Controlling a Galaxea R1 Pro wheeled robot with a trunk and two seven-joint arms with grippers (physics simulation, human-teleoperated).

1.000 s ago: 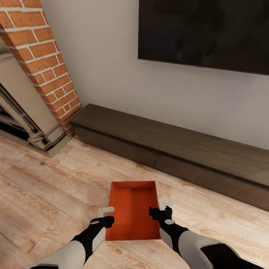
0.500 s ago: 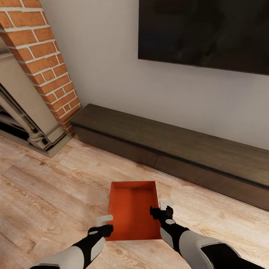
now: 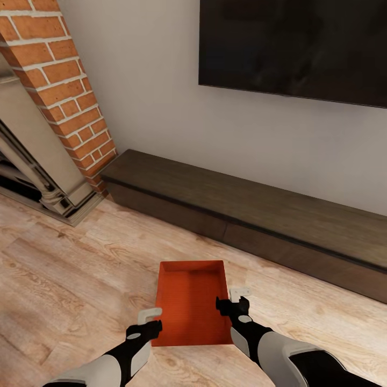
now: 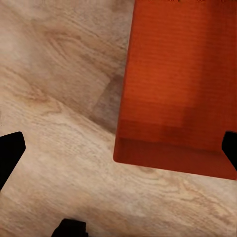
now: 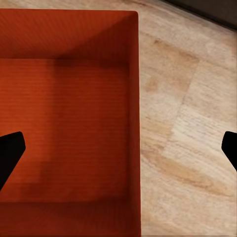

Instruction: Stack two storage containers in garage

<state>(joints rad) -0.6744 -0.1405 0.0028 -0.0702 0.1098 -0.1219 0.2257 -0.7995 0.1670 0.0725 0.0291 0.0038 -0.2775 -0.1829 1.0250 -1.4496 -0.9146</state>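
Matt, finely ribbed red-orange storage container (image 3: pixel 189 301) on light wood-plank floor (image 3: pixel 70 279) w/ visible grain; rough red-brick fireplace (image 3: pixel 64 86).

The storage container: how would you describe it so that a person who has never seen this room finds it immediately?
Start at the big black TV on the cream wall, then look down past the long dark wooden bench under it to the light wood-plank floor. The storage container sits there, between the left hand and the right hand. It is the only red-orange thing on the floor: an open rectangular box without a lid.

red-orange container (image 3: pixel 189 301), lt wood-grain floor (image 3: pixel 70 279)
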